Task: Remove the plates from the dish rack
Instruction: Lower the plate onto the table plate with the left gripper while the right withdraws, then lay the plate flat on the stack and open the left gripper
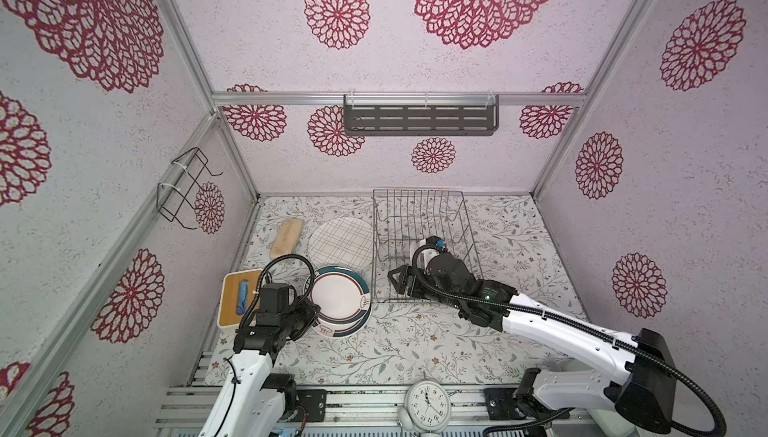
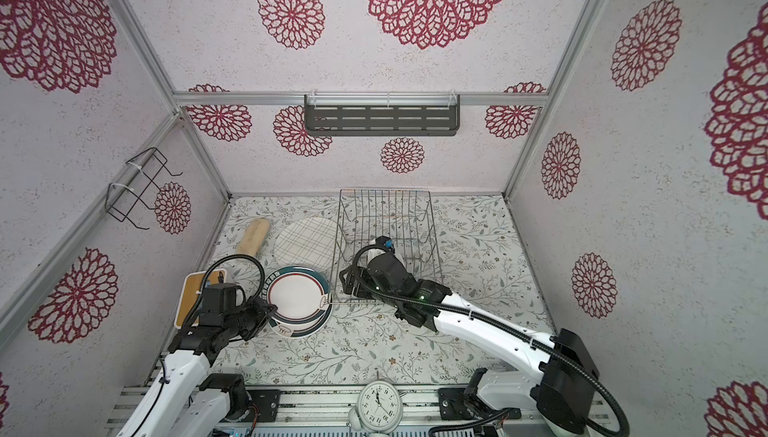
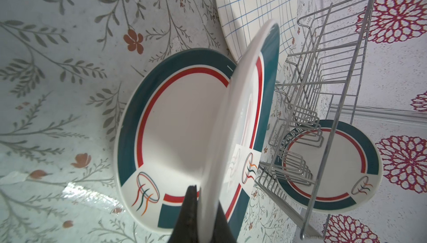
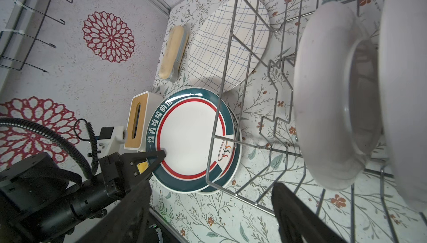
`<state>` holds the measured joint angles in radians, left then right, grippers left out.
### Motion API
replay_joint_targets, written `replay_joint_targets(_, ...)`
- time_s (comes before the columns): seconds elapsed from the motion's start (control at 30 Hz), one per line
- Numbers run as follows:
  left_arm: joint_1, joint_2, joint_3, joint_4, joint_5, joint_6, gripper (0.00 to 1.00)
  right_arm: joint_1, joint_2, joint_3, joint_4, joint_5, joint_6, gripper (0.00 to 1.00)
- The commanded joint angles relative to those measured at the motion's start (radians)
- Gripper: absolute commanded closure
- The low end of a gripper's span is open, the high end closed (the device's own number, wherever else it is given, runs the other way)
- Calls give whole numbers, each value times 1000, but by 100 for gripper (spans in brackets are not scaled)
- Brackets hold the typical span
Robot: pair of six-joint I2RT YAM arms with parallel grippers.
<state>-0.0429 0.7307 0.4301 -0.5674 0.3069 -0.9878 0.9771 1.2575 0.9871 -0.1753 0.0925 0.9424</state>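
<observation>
Wood tops a white box (image 1: 240, 298) that stands farthest to the left of the dish rack (image 1: 415, 206), well apart from its front corner. A tan oblong object (image 1: 286, 234) lies also left of the rack, toward its far end. Nearer to the rack is the left gripper (image 3: 204, 199): its fingers are pressed on the rim of a teal-rimmed plate (image 1: 338, 294), one finger on the face and one on the white back, so the plate is pinched. This plate hangs tilted over a second teal plate (image 3: 175, 124), which lies flat on the table (image 1: 415, 347) just left of the rack's front end; if the two touch each other I cannot tell. Left of the rack's middle a cream grid plate (image 1: 341, 244) lies flat and face up, with its edge just beside the left wall of the rack. Over the front part of the rack is the right gripper (image 4: 210, 184); its jaws are spread wide and nothing is between them. Deeper inside the rack two more plates stand upright among the tines, both with the white back toward the right wrist camera: a first white-backed plate (image 4: 328, 96), near the gripper but apart from it, and a second white-backed plate (image 4: 404, 91) next to it in the rack. A round white clock (image 1: 428, 406) stands well in front of the rack, at the front edge of the table.
</observation>
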Motion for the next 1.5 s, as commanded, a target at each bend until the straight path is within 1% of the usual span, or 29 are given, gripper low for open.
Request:
replay_joint_targets(0.0,13,-2,-11,98,42,-4,100,6,0,34,14,0,-22,15)
replay_joint_targets(0.1,23,1,-37,130,67,-25,100,8,6,33,13,0,-22,15)
replay_joint_targets(0.47,36,11,-65,126,67,-31,100,9,13,39,12,1,-24,14)
replay_joint_targets(0.63,38,24,-68,121,57,-34,97,11,13,38,10,3,-27,14)
replay_joint_targets(0.87,38,13,-73,114,55,-40,86,11,8,39,7,7,-27,14)
replay_joint_targets(1.23,39,3,-66,97,46,-41,74,11,-1,34,0,15,-28,13)
replay_joint_targets(1.33,38,8,-61,95,46,-35,67,11,-7,33,0,18,-29,13)
replay_joint_targets(1.47,38,28,-53,90,48,-25,56,11,-10,33,-4,21,-31,13)
